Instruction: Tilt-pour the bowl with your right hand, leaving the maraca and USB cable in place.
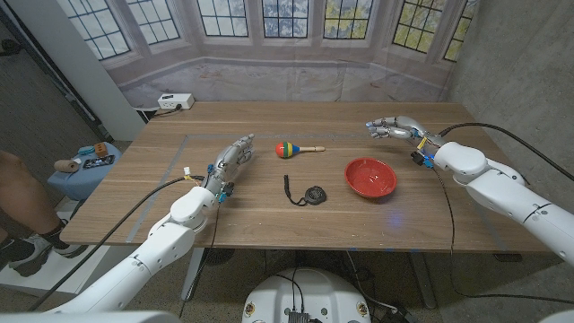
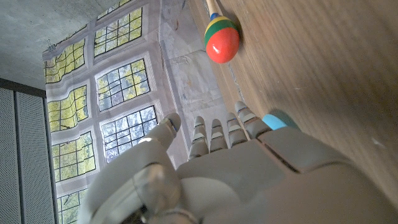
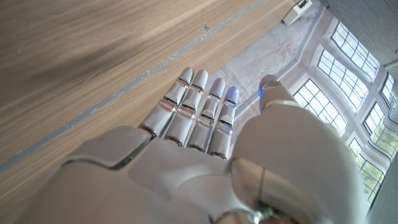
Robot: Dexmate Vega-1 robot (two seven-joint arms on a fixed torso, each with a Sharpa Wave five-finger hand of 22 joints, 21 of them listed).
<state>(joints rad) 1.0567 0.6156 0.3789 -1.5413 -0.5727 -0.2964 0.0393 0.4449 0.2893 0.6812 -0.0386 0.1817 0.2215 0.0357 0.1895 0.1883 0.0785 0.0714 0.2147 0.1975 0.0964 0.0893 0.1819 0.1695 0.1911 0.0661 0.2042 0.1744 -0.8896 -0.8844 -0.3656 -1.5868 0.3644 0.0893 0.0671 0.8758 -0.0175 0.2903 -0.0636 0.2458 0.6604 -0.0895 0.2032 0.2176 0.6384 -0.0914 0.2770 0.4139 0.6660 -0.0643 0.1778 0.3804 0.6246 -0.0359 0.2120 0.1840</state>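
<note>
Your red bowl [image 1: 370,177] sits upright on the tabletop [image 1: 269,202], right of centre, its mouth facing up. Being round, it has no long axis to speak of. It stands well apart from both hands.

Your right hand [image 1: 395,127] hovers over the far right part of the tabletop, beyond the bowl and a little to its right. Its fingers [image 3: 193,106] are stretched out straight and side by side, pointing left across the wood, with the thumb held apart from them. It holds nothing.

Your left hand [image 1: 230,161] is out over the left middle of the tabletop, fingers extended and aimed toward the far right, roughly at the maraca [image 1: 297,149]. It too is empty, fingers spread loosely rather than curled. I cannot tell whether it touches the wood.

The maraca lies on its side near the centre, toward the far side, just beyond the left fingertips. Its long axis runs left to right: the striped round head is at the left and the pale wooden handle points right, toward the bowl's far side. In the left wrist view you see the head [image 2: 221,40] red at its end, with green, yellow and blue bands.

The black USB cable [image 1: 308,193] is coiled nearer you, between the left hand and the bowl, with a loose tail trailing off to the far left.

A white power strip [image 1: 175,101] lies past the far left corner of the tabletop.
</note>
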